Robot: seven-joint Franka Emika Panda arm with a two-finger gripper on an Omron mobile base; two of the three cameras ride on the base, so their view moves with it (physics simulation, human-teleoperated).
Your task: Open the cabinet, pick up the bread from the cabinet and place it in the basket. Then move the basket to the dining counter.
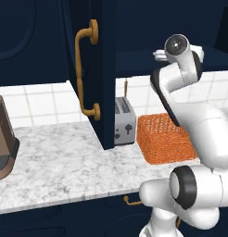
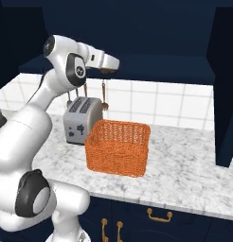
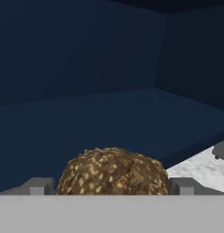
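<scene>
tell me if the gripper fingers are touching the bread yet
Cannot tell. In the hand view the bread sits between the two open fingertips, but the roll's edges meet the tips right at the bottom of the picture, so no plain gap or contact shows.

The marble worktop point(image 2: 184, 165) carries the orange basket point(image 2: 118, 147) and, just beside it toward the wall, a silver toaster point(image 2: 80, 119); a brown vessel point(image 1: 2, 139) stands well apart at its far left end. On the navy cabinet shelf point(image 3: 86, 123) sits the bread point(image 3: 113, 172)
</scene>
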